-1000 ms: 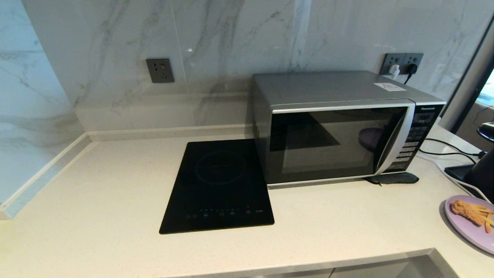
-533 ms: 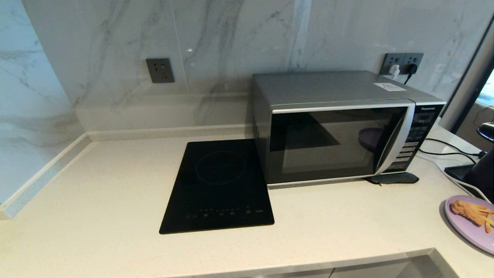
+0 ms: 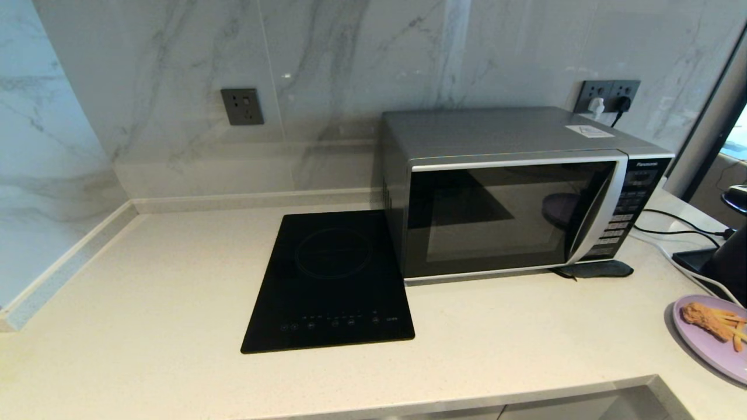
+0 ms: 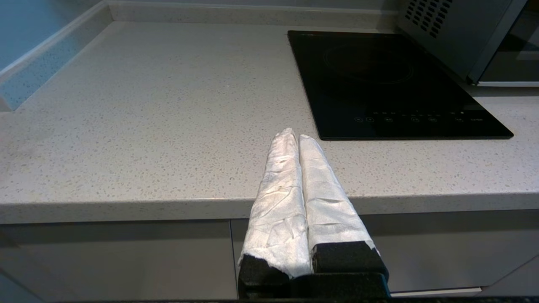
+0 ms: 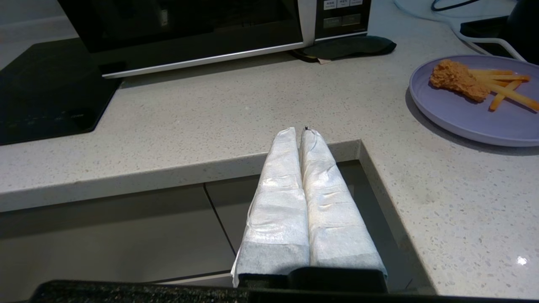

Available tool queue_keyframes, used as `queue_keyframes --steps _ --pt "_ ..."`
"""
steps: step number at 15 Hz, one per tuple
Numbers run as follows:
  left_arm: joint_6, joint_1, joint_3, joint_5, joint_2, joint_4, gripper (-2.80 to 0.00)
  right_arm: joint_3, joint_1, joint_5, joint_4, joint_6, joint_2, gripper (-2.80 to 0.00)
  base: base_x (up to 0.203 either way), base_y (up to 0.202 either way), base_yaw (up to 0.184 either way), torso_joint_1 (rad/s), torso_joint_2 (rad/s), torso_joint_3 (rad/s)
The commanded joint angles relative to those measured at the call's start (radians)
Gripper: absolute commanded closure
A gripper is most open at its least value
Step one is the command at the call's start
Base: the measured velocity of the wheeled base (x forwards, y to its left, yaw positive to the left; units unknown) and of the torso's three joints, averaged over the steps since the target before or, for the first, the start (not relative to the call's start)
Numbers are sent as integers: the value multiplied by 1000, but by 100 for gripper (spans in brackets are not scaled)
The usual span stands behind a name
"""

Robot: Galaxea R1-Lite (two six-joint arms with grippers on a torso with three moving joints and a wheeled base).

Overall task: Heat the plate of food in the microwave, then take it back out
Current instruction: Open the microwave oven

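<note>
The silver-grey microwave (image 3: 513, 186) stands at the back of the counter with its dark glass door closed; its lower front also shows in the right wrist view (image 5: 189, 38). The lilac plate of food (image 3: 709, 335) lies on the counter at the far right, with a fried chicken piece and fries on it (image 5: 467, 80). My left gripper (image 4: 293, 135) is shut and empty, held above the counter near its front edge, left of the hob. My right gripper (image 5: 300, 131) is shut and empty at the counter's front edge, short of the plate. Neither gripper shows in the head view.
A flat black induction hob (image 3: 330, 280) lies left of the microwave. A dark pad (image 3: 595, 269) sits under the microwave's right front corner. Cables and a black appliance (image 3: 723, 262) crowd the far right. The counter has an inner corner (image 5: 358, 145) near my right gripper.
</note>
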Motion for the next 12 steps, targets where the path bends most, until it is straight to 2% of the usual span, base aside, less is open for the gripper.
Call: queue_keyframes --steps 1,4,9,12 --pt "0 0 0 0 1 0 0 2 0 -1 0 3 1 0 0 0 0 0 0 0" --pt "0 0 0 0 1 0 0 -5 0 -1 -50 4 1 0 0 0 0 0 0 0" --pt "0 0 0 0 1 0 0 -95 0 4 -42 4 41 0 0 0 0 0 0 0" --pt "0 0 0 0 1 0 0 -169 0 -42 -31 3 138 0 0 0 0 0 0 0"
